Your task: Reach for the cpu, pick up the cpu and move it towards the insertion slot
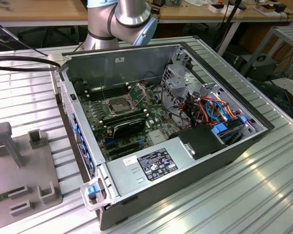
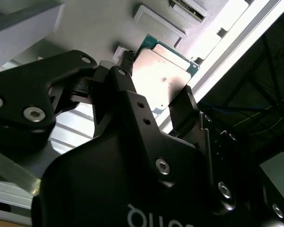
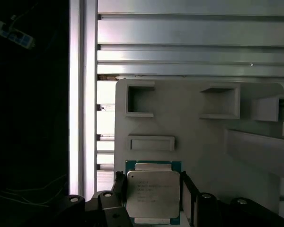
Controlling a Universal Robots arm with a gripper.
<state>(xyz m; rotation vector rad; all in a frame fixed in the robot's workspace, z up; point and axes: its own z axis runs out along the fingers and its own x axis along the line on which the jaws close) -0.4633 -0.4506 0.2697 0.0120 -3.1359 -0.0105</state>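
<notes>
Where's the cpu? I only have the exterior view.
Observer: In both wrist views the cpu sits between the fingers of the gripper.
Operator: Gripped?
Observer: In the second wrist view the fingers touch two opposite edges of it. It is lifted.
Operator: What's behind it?
Observer: The grey fixture plate, in the first wrist view. The silver face points at the camera.
</notes>
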